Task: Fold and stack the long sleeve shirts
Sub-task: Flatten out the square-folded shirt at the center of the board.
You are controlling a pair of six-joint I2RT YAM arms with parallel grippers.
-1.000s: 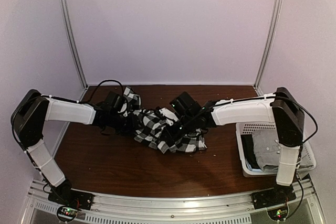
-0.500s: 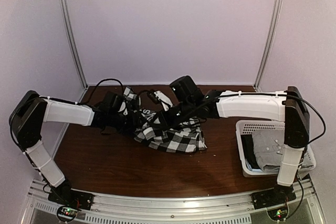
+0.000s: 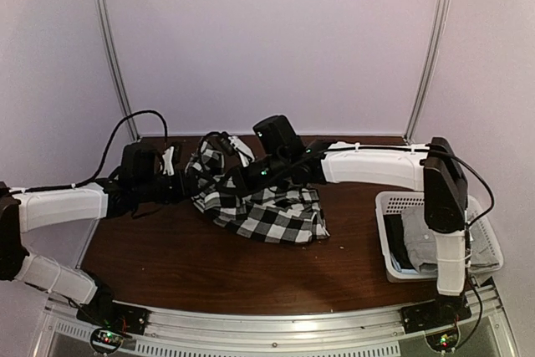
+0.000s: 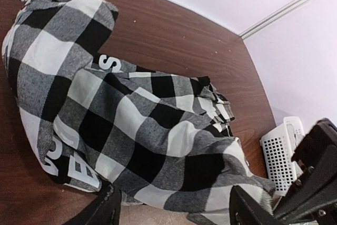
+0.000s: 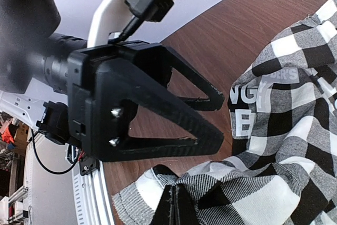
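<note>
The black-and-white checked shirt lies crumpled in the middle of the brown table; it fills the left wrist view. My right gripper reaches across to the shirt's left end and is shut on a fold of its cloth, holding it slightly raised. My left gripper is open and empty just left of the shirt, with the cloth between and ahead of its fingers. Its black fingers also show in the right wrist view. A grey shirt lies in the basket.
A white lattice basket stands at the table's right edge; its corner shows in the left wrist view. Metal frame posts stand at the back corners. Bare brown table lies in front of the shirt.
My left arm has drawn back to the left and no longer touches the shirt. My right gripper has moved left and toward the back with the shirt's fold, pulling the cloth along.
</note>
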